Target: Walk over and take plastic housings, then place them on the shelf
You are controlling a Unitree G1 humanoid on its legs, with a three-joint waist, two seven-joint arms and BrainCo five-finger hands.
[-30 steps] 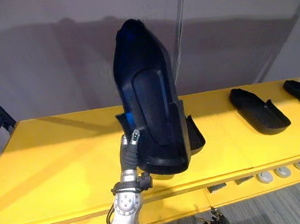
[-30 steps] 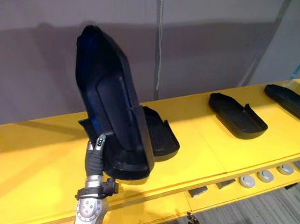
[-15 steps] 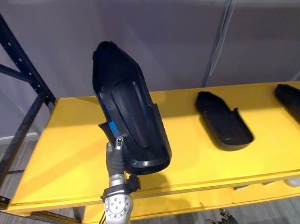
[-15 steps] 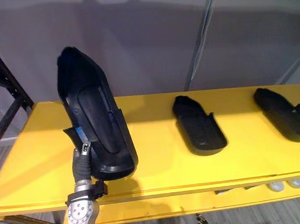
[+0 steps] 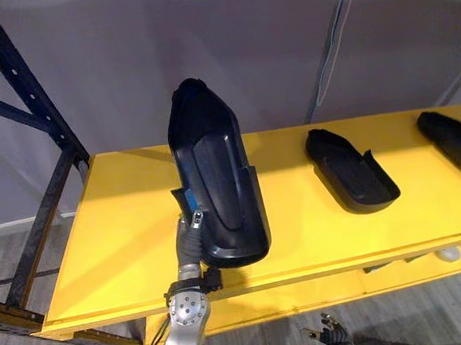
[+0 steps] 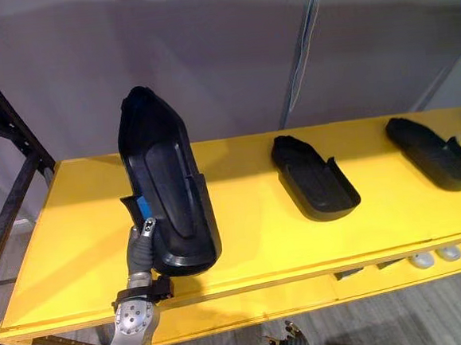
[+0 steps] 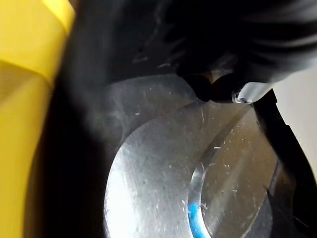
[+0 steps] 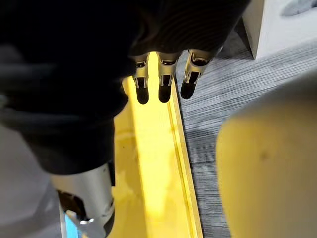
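Note:
A large black plastic housing [image 5: 215, 186] stands nearly upright over the left part of the yellow shelf [image 5: 123, 229], its hollow side facing me. My left hand [image 5: 192, 233] is shut on its lower left edge, next to a blue gleam. In the left wrist view the thumb [image 7: 237, 91] presses on the housing's scratched inner wall [image 7: 158, 163]. The lower end sits near the shelf's front edge; I cannot tell if it touches. My right hand [image 8: 163, 74] hangs low with straight fingers beside a yellow shelf edge, holding nothing.
Three more black housings [image 5: 350, 171] [image 5: 456, 143] lie flat on the shelf to the right. A black rack upright [image 5: 26, 117] stands at the left end and a metal pole [image 5: 332, 44] behind. Small grey round parts [image 6: 448, 253] sit on the lower level.
The camera has swung toward the shelf's left end. The held housing has moved left, away from the housing lying behind it, and stays in my left hand.

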